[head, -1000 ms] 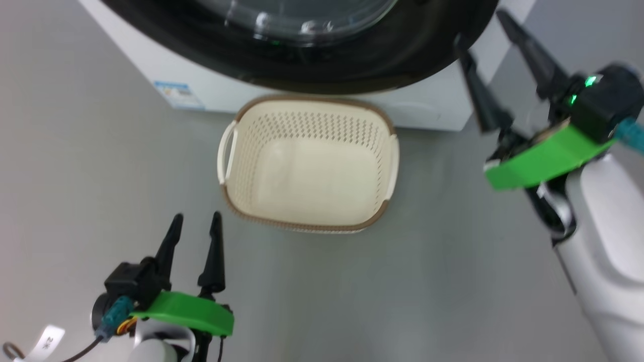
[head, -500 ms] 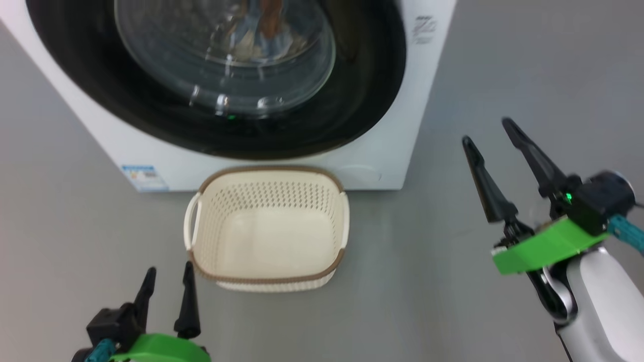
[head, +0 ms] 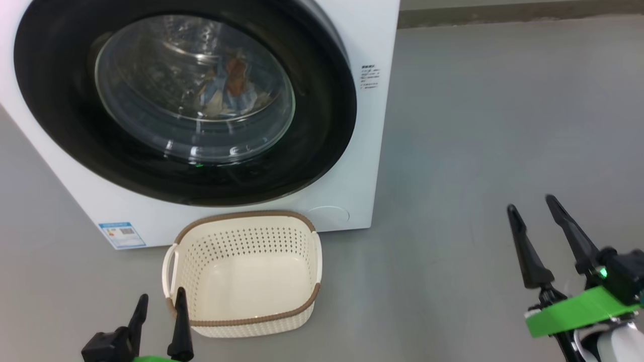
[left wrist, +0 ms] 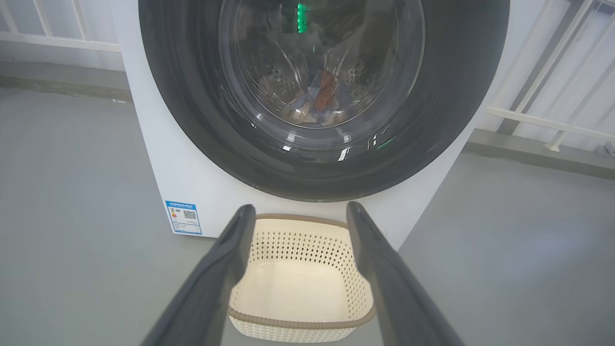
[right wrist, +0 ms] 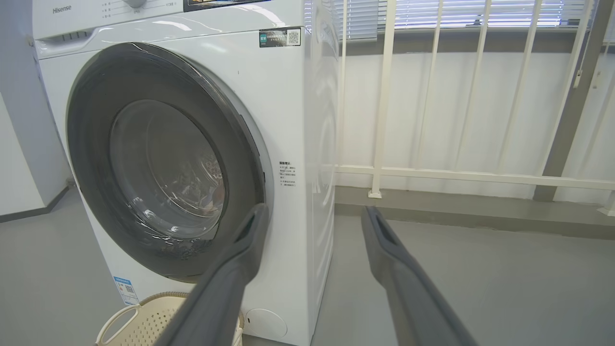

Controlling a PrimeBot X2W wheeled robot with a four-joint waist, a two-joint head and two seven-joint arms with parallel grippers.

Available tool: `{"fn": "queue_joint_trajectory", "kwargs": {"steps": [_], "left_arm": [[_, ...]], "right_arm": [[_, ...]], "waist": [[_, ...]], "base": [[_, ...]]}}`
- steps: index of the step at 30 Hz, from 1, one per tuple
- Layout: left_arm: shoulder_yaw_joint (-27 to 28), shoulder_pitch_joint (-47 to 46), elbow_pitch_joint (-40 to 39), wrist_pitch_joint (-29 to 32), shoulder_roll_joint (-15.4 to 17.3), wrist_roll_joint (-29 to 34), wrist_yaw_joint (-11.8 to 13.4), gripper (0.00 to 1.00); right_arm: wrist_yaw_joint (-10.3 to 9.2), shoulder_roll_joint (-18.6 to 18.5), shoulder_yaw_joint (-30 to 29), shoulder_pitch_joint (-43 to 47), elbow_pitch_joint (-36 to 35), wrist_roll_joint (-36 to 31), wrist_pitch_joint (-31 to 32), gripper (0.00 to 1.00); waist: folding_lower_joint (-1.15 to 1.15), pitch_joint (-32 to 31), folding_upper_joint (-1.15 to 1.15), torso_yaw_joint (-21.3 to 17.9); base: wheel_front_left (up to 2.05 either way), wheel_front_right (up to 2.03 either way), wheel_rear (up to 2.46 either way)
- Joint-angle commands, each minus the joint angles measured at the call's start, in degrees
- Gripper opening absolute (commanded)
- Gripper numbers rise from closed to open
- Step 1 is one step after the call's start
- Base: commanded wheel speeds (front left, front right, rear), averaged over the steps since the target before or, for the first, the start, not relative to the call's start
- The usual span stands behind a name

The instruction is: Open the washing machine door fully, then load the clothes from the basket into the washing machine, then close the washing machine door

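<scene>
You have a glossy black washing machine door [head: 193, 95] with a smooth, clear glass bowl that throws reflections. The washing machine [head: 375, 151] casing is smooth and white with a slight sheen. Behind the glass you see the perforated steel drum [left wrist: 274, 77] and the clothes [head: 226, 88], soft printed cloth. The basket [head: 241, 229] is matt cream perforated plastic with a brown woven-look rim. The floor [head: 478, 125] is smooth, matt grey. The right gripper [head: 530, 202] carries matt dark fingers [head: 526, 254] on a green plastic mount [head: 578, 311].

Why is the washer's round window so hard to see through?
Head view: white glints streak the glossy black round washing machine door; left wrist view: a green reflection on its glass, left gripper soft-focused; right wrist view: door washed-out grey.
</scene>
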Motion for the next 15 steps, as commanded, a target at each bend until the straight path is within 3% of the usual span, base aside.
{"fn": "queue_joint_trajectory", "kwargs": {"steps": [1, 15], "left_arm": [[2.0, -0.71, -1.42, -0.37, 0.72, -0.1, -0.27, 1.0], [3.63, 1.65, -1.83, -0.37, 0.72, 0.09, -0.4, 1.0]], "right_arm": [[-0.33, -0.14, 0.27, 0.52, -1.58, -0.31, -0.25, 1.0], [-0.33, 3.88, -3.6, 8.3, 0.45, -2.33, -0.25, 1.0]], "waist": [[0.0, -0.86, 0.0, -0.78], [0.0, -2.9, 0.0, -2.08]], "base": [[0.0, 0.0, 0.0], [0.0, 0.0, 0.0]]}}
